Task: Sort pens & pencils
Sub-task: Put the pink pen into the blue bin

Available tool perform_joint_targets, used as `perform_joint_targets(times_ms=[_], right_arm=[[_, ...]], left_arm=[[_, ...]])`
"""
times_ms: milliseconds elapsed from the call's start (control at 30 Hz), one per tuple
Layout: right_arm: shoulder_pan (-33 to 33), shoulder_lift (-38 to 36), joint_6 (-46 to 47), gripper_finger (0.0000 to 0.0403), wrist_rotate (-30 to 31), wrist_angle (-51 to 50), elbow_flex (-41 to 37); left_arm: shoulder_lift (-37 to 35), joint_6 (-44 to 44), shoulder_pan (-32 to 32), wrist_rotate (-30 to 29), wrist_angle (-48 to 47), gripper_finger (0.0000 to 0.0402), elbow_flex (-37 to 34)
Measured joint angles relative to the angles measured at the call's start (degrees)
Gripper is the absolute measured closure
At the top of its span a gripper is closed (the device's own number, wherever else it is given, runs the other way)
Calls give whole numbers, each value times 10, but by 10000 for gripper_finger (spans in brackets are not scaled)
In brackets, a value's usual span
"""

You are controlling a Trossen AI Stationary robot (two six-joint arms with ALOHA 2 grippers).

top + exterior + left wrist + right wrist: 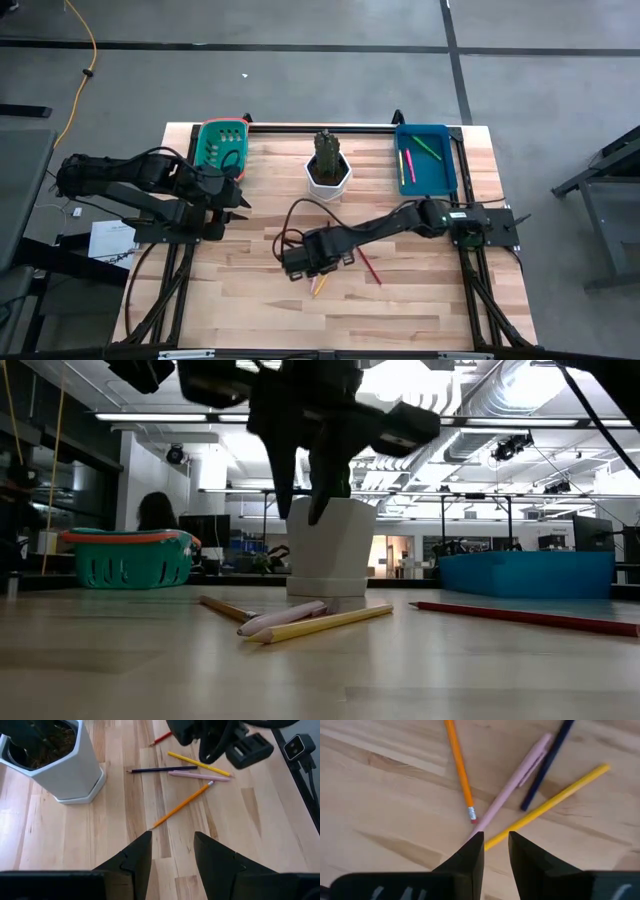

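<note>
Several sticks lie flat in a loose cluster on the wooden table: a pink pen (512, 785), an orange pencil (460, 767), a yellow pencil (545, 805) and a dark pencil (547, 762). A red pencil (520, 617) lies apart, toward the right. My right gripper (495, 847) points down above the cluster, open by a narrow gap. In the low view it (298, 515) hangs clear of the sticks. My left gripper (172, 850) waits open at the table's left (243, 205), well off the cluster.
A white pot (328, 172) with a plant stands at the far middle. A blue tray (445, 160) at the far right holds pink and green pens. A green basket (222, 145) sits at the far left. A person shows in the room beyond.
</note>
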Motion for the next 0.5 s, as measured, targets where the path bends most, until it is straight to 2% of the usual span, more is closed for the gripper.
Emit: perform_joint_targets(times_ms=[300,500], right_arm=[[-4,0,35,325,1,53,-7],[-8,0,64,325,3,42,-7]], left_arm=[[0,-11,0,2,0,268,0],[0,-8,0,3,-3,268,0]])
